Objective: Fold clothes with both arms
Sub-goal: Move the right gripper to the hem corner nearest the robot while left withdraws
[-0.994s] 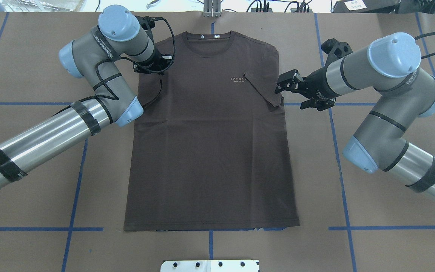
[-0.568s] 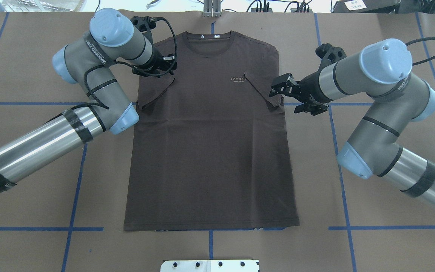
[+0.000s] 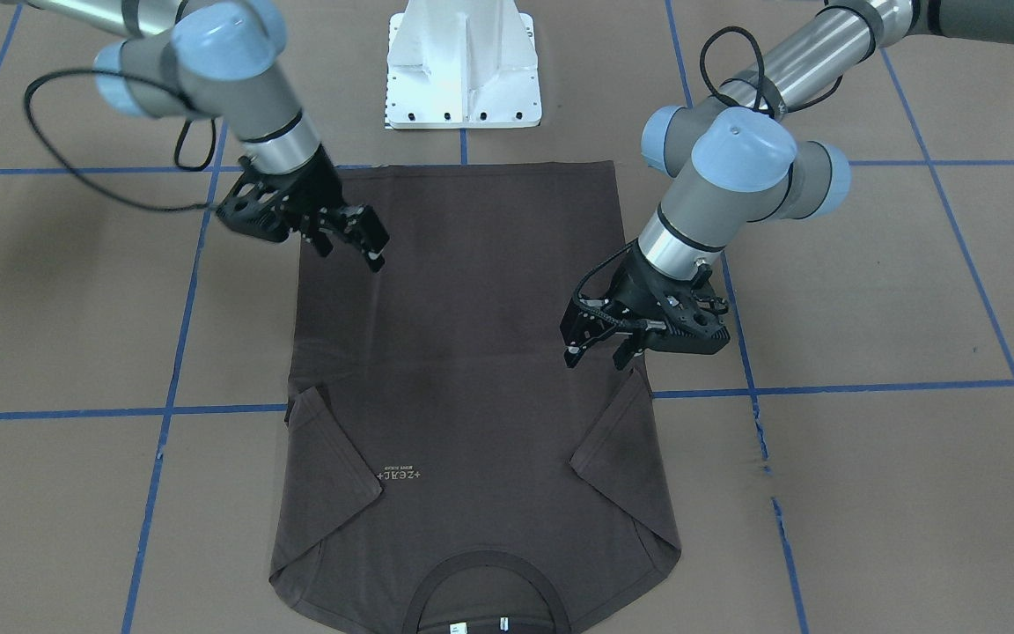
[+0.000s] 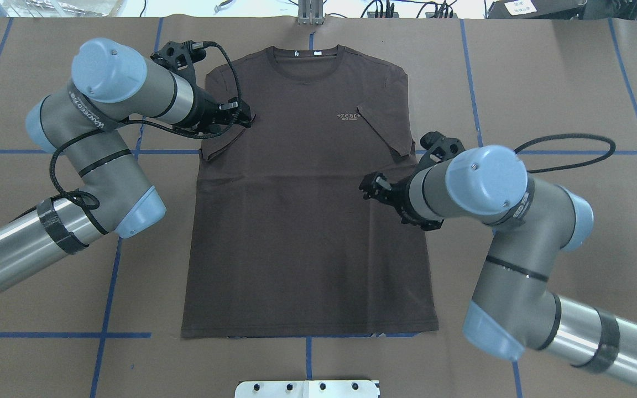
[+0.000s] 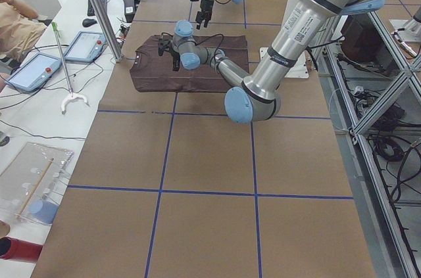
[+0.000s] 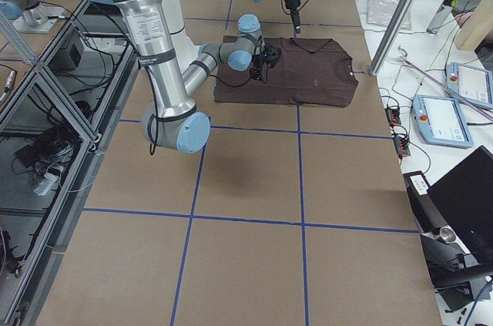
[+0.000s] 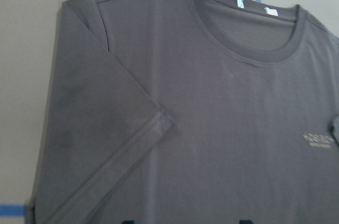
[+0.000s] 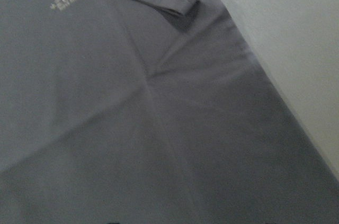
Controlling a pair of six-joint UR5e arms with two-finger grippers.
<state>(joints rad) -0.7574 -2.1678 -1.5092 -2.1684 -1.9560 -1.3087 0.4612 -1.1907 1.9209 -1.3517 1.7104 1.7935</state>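
T-shirt [image 4: 307, 237]: dark brown, flat and face-up on brown table [image 4: 545, 83]. Hem [image 4: 307, 330] nearest the robot, collar [image 4: 306, 80] farthest. Both short sleeves folded inward onto the chest, one beside the pale logo [image 4: 349, 115]. Right gripper [image 4: 371, 187]: hovers over the shirt's mid-body edge, jaws spread, empty. Farther out, left gripper [image 4: 245, 117]: above the other folded sleeve, jaws spread, holding nothing.
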